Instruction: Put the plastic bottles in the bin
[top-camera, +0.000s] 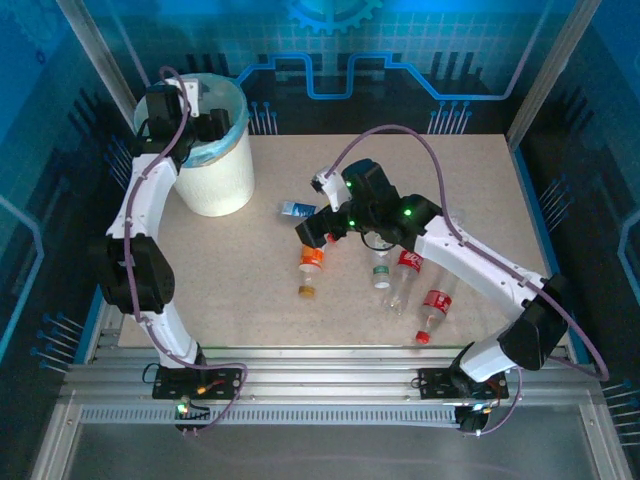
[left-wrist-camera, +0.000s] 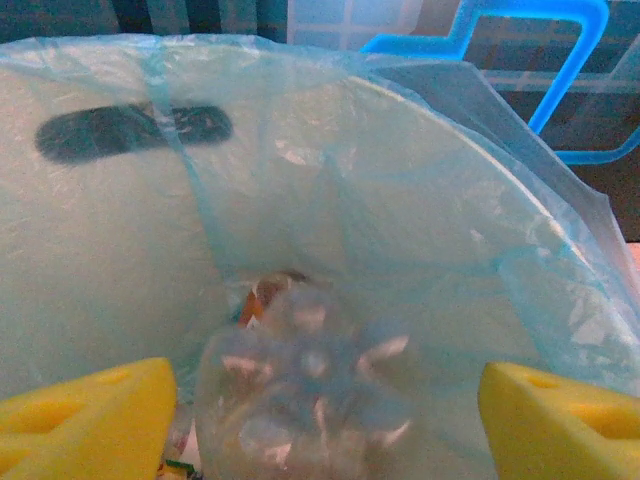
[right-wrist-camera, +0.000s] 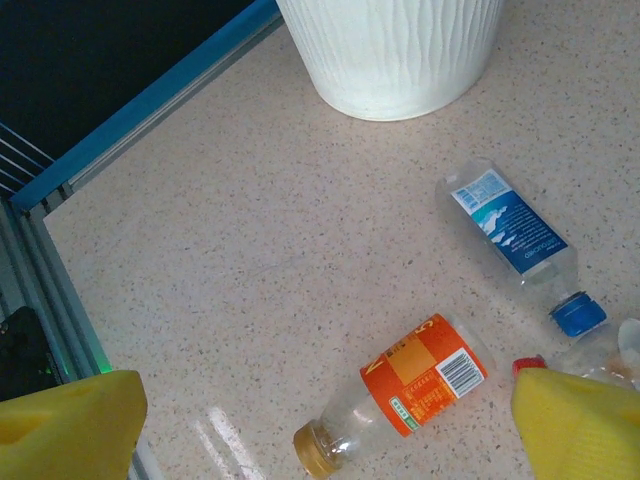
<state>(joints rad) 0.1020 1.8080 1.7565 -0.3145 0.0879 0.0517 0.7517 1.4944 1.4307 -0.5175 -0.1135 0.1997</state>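
Task part complete. The left gripper (left-wrist-camera: 320, 425) hangs in the mouth of the bin (top-camera: 218, 185) with its fingers (left-wrist-camera: 90, 410) spread and pinching nothing. A clear bottle (left-wrist-camera: 310, 390) sits between them, base toward the wrist camera, against the bin's blue lining. It stands clear of one pad and at most brushes the other, so it is judged released into the bin. Something orange-brown shows beneath it, but the number of bottles deeper in the bin cannot be told. Outstanding are at least six bottles lying on the table (top-camera: 450, 170), all outside the bin on the right arm's side of it. The blue-labelled bottle (right-wrist-camera: 515, 235) is nearest the bin, with the orange-labelled bottle (right-wrist-camera: 415, 385) just beyond it. Farther from the bin are the green-labelled bottle (top-camera: 381, 268) and a red-labelled bottle (top-camera: 407, 265) beside it, and a second red-labelled bottle (top-camera: 434, 305) lies farthest. The right gripper (right-wrist-camera: 325, 425) hovers over the orange-labelled bottle, jaws wide, empty and not touching. That bottle is judged the next pickup. At least six transfers to the bin are left, and the right arm may hide more.
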